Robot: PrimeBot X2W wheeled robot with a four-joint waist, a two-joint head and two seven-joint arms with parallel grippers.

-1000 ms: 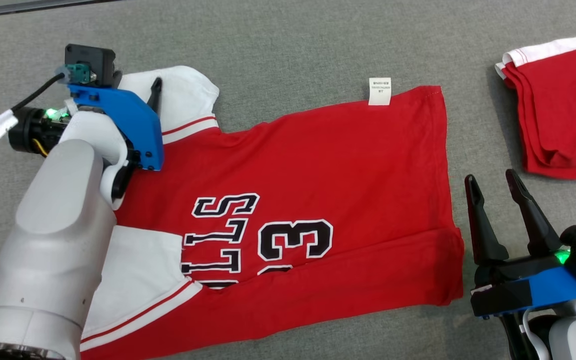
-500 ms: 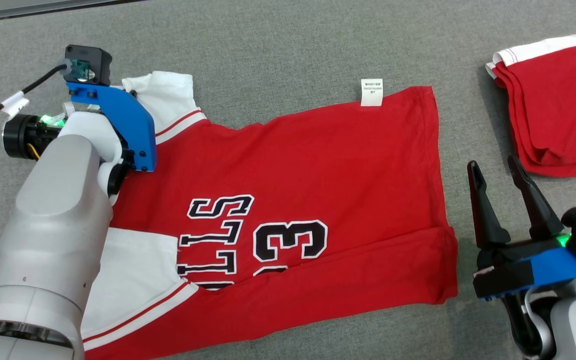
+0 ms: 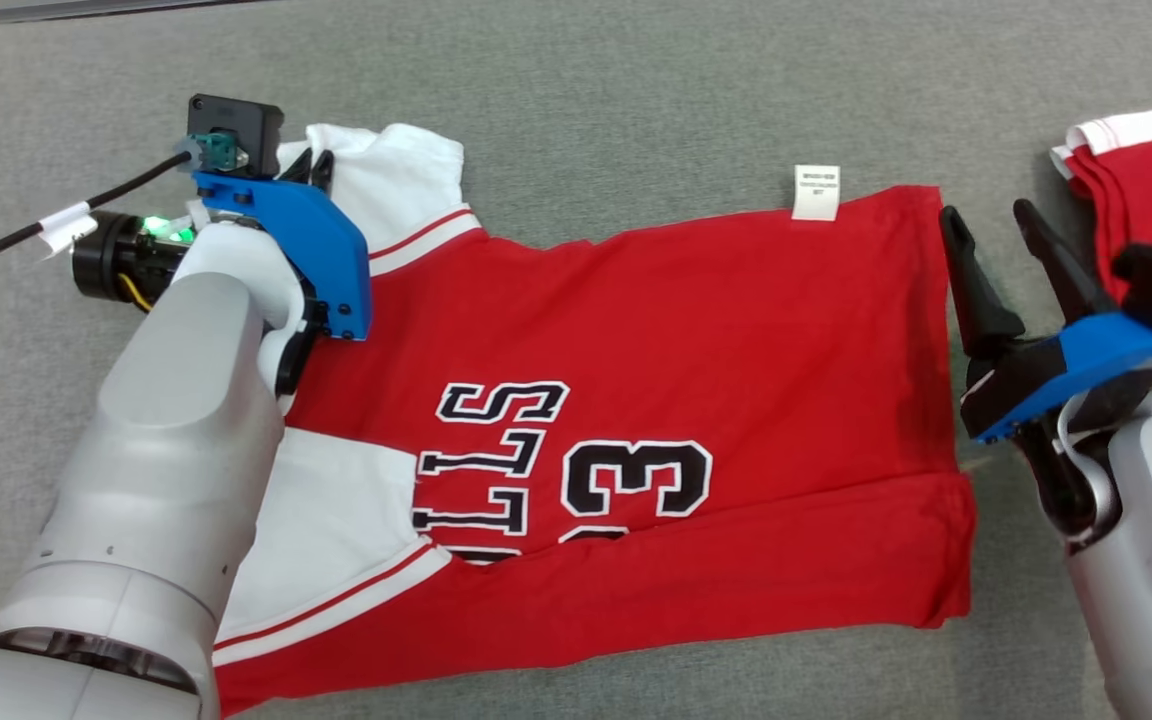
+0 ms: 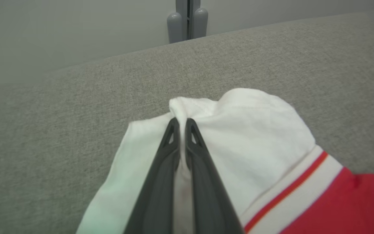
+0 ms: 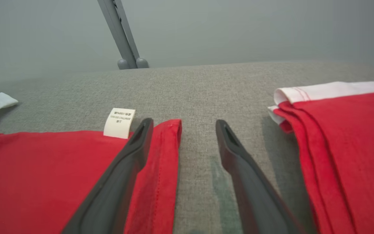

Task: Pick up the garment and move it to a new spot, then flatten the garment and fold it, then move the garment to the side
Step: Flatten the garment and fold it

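Folding work, by the look of things. Spread lengthwise on the grey counter (image 3: 576,90): garment (image 3: 716,330), red, printed side up, near edge doubled over in a long fold. Pinched at the far white sleeve (image 3: 396,190) by the left end effector (image 3: 314,165), fingers clamped together on a bunched ridge of cloth, probably to lift that end and fold the far side over. Approached at the opposite hem (image 3: 941,300) by the right end effector (image 3: 984,225), fingers spread apart, gripping nothing. Seen from the right wrist: one finger over red cloth just beside the white label (image 5: 119,123), the other over bare counter, straddling the hem corner. Likely lined up that way to close on the corner and lift together with the left grip. Worth keeping clear of the folded shirt (image 3: 1151,190) lying near, apart from the hem. Near fold already made; far side not yet folded over.
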